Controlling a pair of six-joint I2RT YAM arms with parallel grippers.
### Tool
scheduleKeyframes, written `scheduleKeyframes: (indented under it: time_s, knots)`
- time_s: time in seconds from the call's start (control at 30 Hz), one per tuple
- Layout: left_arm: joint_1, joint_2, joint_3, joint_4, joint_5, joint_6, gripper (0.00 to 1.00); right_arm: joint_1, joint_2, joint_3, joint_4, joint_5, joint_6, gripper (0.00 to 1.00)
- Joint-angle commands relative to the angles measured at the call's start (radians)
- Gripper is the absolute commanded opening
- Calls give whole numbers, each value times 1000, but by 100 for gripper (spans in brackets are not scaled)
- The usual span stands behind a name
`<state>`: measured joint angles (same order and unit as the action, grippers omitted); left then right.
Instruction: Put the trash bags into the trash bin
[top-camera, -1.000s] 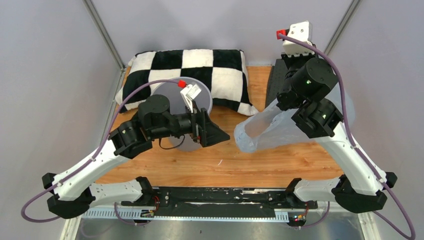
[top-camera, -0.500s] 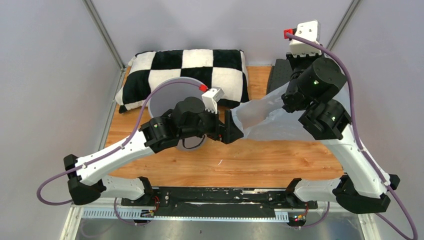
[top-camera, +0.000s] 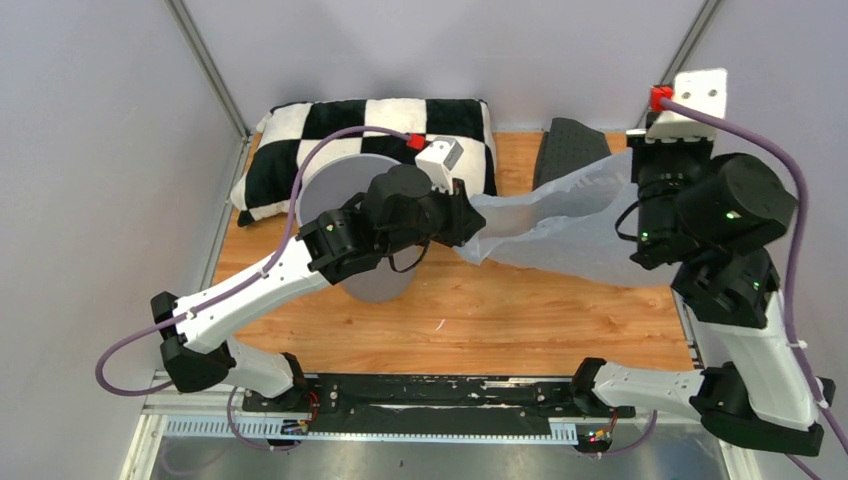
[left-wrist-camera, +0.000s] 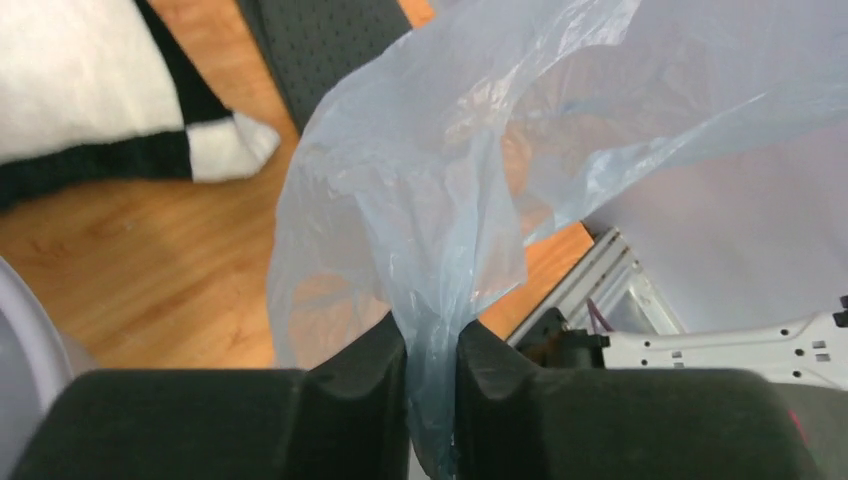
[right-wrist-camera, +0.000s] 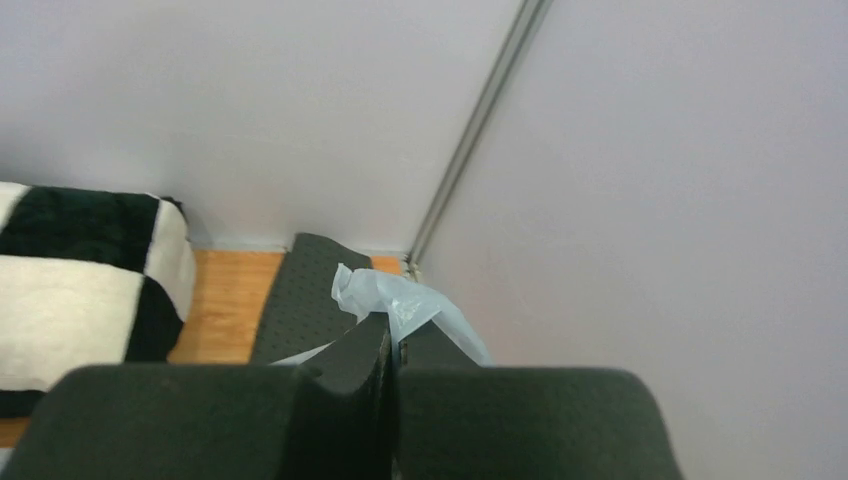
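Black left gripper (left-wrist-camera: 432, 348): jaws pinched on a gathered fold of the trash bag (left-wrist-camera: 400, 200); film squeezed into the narrow slot between the two fingers, fanning out crinkled above them.
Right gripper (right-wrist-camera: 395, 335): jaws clenched tight on another bunch of the same bag; small crumpled tuft poking out past the fingertips.
Bag, shape: pale blue, translucent, thin; strung through the air between the two grippers, gripped at both ends, widening and sagging in the middle; wood grain and dark mat showing through the film.
Bag, place: above the table (top-camera: 500, 320), from centre toward the back right; right end higher than the left; wholly outside the bin.
Left wrist, overhead view: reaching right across the bin, gripper at the bag's left end, just right of the bin.
Right wrist, overhead view: raised near the back right corner, gripper itself mostly hidden under the wrist and its camera.
Trash bin (top-camera: 335, 190): round, grey, left of centre on the table; seen from above as a plain grey disc; left arm lying across much of it; pale rim at the lower left edge of the left wrist view.
Pillow (top-camera: 400, 120): black-and-white checkered, plush, along the back edge, just behind the bin.
Mat (top-camera: 570, 145): dark grey, textured, back right, beside the pillow's right end; near part behind the bag.
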<state>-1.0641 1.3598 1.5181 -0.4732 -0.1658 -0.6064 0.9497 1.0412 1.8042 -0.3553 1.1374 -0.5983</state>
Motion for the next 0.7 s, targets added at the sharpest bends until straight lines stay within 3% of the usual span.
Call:
scheduleKeyframes:
  time_s: [0.0,0.17,0.5,0.67]
  knots:
    - [-7,7,139,-8,-42,114,12,15,-94,36,-29,-179,119,0]
    - [-7,0,262,34,-17,224,0,15,-174,33,-1,-441,217,0]
    - [-7,-85,412,125,15,292,0,15,-211,-68,274,-820,342,0]
    - [-7,-165,455,124,-88,311,0,15,-161,-74,417,-920,390,0]
